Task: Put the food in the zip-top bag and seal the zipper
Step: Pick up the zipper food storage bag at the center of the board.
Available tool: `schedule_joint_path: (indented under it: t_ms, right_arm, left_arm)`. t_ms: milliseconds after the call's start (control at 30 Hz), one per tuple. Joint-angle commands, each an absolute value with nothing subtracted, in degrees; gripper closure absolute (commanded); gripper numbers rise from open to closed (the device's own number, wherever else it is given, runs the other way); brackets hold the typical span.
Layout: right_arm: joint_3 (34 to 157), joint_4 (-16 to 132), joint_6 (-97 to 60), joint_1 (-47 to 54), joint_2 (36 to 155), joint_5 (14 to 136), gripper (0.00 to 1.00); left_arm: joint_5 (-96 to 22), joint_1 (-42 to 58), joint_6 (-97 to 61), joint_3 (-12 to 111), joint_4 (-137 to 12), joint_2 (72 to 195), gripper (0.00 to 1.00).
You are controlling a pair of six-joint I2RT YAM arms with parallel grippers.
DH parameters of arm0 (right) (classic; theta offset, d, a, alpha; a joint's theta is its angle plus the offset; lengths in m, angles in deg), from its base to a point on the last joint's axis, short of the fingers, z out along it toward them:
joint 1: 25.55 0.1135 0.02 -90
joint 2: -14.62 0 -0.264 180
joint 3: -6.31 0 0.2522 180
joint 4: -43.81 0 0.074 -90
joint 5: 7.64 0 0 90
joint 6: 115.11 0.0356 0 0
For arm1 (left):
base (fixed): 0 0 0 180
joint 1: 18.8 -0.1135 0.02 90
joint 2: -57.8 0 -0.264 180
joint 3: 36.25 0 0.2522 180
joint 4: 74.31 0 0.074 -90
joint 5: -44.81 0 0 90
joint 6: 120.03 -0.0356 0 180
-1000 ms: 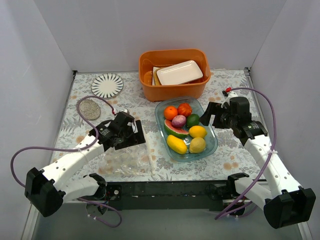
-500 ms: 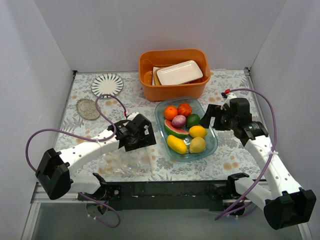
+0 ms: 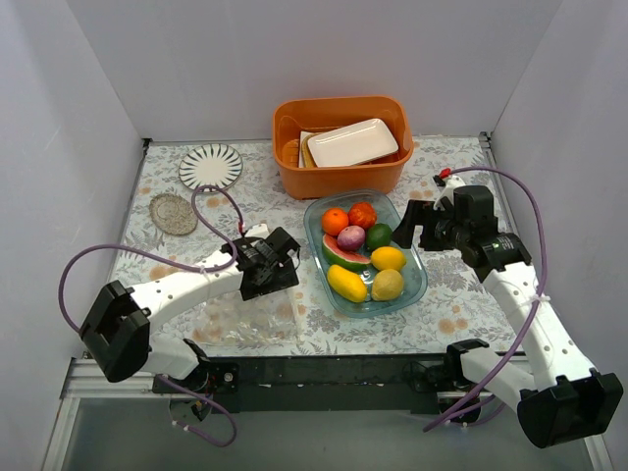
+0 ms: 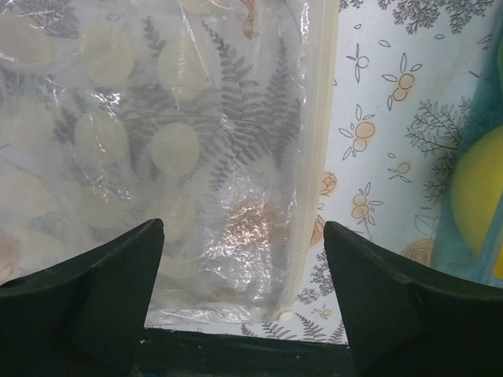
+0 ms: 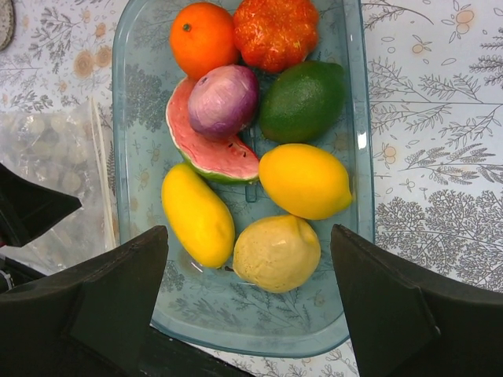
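Note:
The clear dotted zip-top bag (image 3: 243,316) lies flat near the table's front edge; it fills the left wrist view (image 4: 157,157). Its whitish zipper (image 4: 314,149) runs along its right edge. My left gripper (image 3: 280,278) is open and empty, just above the bag's mouth corner. The toy food sits in a blue-tinted tray (image 3: 414,289): orange (image 5: 203,37), tomato (image 5: 275,30), purple onion (image 5: 223,100), dark green fruit (image 5: 302,100), watermelon slice (image 5: 211,155), mango (image 5: 197,214) and two lemons (image 5: 305,181). My right gripper (image 3: 404,232) is open and empty, right of and above the tray.
An orange bin (image 3: 340,174) holding a white dish (image 3: 353,142) stands behind the tray. A striped plate (image 3: 210,167) and a round coaster (image 3: 173,213) lie at the back left. White walls close in both sides.
My left gripper has moved down over the bag's right zipper edge near the tray. The right gripper has barely moved.

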State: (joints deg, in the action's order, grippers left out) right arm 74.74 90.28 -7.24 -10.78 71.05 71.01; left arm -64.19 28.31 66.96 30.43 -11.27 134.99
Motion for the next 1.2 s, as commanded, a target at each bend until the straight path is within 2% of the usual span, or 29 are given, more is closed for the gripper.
schedule_joint_path:
  t_ms: [0, 300, 533, 700, 967, 1000, 1067, 1167]
  right_arm:
    - [77.5, 90.7, -8.4, -10.5, 71.6, 69.3, 0.09]
    - [77.2, 90.2, -7.2, -10.5, 72.9, 66.5, 0.09]
    - [77.0, 90.4, -7.2, -10.5, 73.0, 66.0, 0.09]
    - [76.5, 90.2, -6.7, -10.5, 72.8, 65.6, 0.09]
    - [76.5, 90.8, -6.5, -10.5, 72.2, 65.8, 0.09]
    - [76.5, 90.9, -6.6, -10.5, 72.1, 65.8, 0.09]
    - [76.3, 91.0, -6.5, -10.5, 72.0, 65.8, 0.09]
    - [76.3, 91.0, -6.6, -10.5, 72.1, 65.8, 0.09]
  left_arm:
    - [-67.1, 28.5, 69.9, 30.4, -10.7, 137.4, 0.21]
    - [-68.6, 28.5, 71.5, 31.3, -11.0, 140.2, 0.22]
    - [-67.2, 28.5, 69.5, 35.9, -13.5, 140.6, 0.13]
    - [-65.2, 28.5, 68.4, 36.1, -16.9, 143.6, 0.14]
    - [-64.1, 28.5, 68.4, 33.8, -18.4, 147.1, 0.29]
    - [-64.0, 28.4, 68.4, 33.5, -18.6, 147.2, 0.38]
    - [-64.0, 28.5, 68.2, 33.4, -18.5, 146.8, 0.44]
    - [-63.9, 28.5, 67.6, 33.2, -18.8, 146.2, 0.6]
